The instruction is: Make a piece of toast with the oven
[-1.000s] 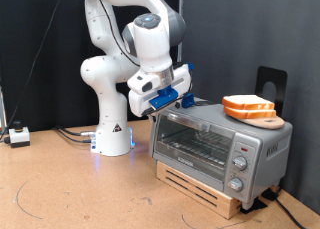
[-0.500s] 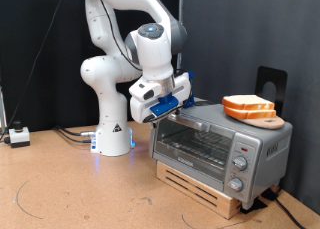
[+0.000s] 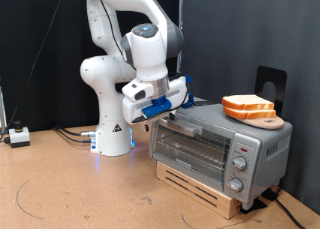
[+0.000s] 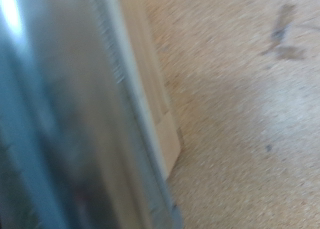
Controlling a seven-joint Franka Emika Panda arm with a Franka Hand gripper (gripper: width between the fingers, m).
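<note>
oven [image 3: 215, 147] ajar, toast [image 3: 248, 108] on top

a blurred silver-grey metal surface [image 4: 50, 119], probably part of the oven, is seen close up, running diagonally through the frame. a pale wooden piece [image 4: 155, 99] is seen just beside its edge, ending in a corner. a speckled tan surface [image 4: 250, 129] is seen beyond them, with a dark smudge [image 4: 283, 34] on it. no fingers of the gripper are seen, and finer detail cannot be told through the blur.
</note>
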